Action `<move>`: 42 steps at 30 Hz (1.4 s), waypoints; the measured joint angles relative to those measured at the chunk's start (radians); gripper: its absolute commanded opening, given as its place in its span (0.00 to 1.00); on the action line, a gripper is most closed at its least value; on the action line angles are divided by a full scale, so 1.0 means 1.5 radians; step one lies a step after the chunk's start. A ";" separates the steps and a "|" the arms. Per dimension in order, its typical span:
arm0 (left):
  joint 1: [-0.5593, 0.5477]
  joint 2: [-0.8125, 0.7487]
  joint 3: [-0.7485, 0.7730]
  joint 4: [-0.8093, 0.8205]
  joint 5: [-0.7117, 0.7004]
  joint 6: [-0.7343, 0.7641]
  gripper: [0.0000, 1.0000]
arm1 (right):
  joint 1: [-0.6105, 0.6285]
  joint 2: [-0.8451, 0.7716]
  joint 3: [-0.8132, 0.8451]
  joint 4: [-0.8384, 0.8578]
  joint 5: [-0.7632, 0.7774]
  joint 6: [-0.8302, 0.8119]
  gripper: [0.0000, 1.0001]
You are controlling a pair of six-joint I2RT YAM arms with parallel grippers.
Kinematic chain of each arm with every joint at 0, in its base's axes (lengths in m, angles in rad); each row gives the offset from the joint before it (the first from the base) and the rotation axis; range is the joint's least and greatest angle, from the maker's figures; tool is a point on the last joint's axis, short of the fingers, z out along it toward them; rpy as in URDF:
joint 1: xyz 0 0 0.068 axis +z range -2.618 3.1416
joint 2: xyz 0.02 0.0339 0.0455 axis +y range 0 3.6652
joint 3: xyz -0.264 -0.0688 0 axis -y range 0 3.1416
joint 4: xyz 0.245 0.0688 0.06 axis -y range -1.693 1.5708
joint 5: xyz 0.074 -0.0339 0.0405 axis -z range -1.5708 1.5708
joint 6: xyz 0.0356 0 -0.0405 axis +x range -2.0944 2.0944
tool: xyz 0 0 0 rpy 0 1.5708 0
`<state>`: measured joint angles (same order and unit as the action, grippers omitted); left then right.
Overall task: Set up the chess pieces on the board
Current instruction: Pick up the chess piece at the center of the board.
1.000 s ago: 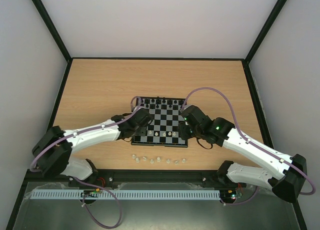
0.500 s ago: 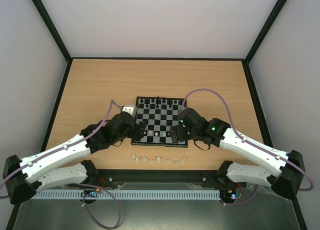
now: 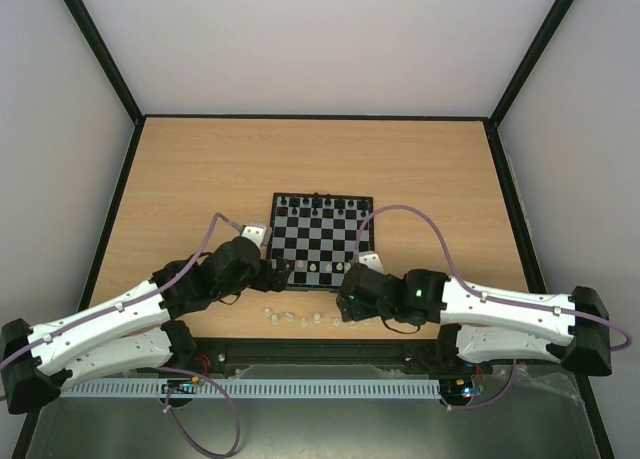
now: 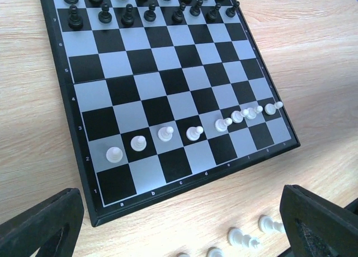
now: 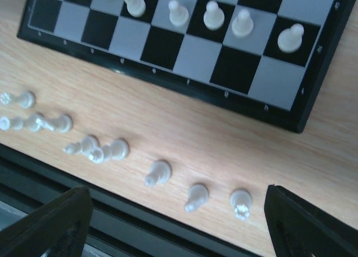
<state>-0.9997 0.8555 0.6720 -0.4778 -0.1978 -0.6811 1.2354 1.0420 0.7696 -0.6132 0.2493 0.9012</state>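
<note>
Moved: left hand (image 4: 180,206) and right hand (image 5: 178,196) have drawn back off the black-and-pale checked board (image 3: 320,234); both are spread wide, holding nothing.
Pieces: small white plastic chess pieces (image 4: 194,134) stand upright along the board's near second rank; loose ones (image 5: 159,172) stand upright too, lined up parallel to the near rim.
Room: narrow strip before the wooden table (image 3: 200,179) edge; broad wood left, right, beyond.

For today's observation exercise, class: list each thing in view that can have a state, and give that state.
Board: lying flat on the table.
White pawns: upright, in a row on the second rank.
Other white pieces: off the board, all upright.
Black pieces: upright on the two far ranks.
Left pincer: open, holding nothing.
Right pincer: open, holding nothing.
</note>
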 measured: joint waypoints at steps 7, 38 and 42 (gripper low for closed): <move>-0.012 -0.011 0.000 0.000 0.005 -0.005 0.99 | 0.072 -0.024 -0.049 -0.038 0.040 0.125 0.57; -0.025 0.064 -0.023 0.051 -0.021 -0.009 0.99 | 0.023 0.003 -0.170 0.052 0.025 0.118 0.40; -0.025 0.052 -0.023 0.050 -0.025 -0.009 0.99 | 0.022 0.032 -0.170 0.069 0.014 0.107 0.33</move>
<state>-1.0374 0.9333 0.6369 -0.4023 -0.2356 -0.6952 1.2686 1.0901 0.5140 -0.5102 0.2703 1.0615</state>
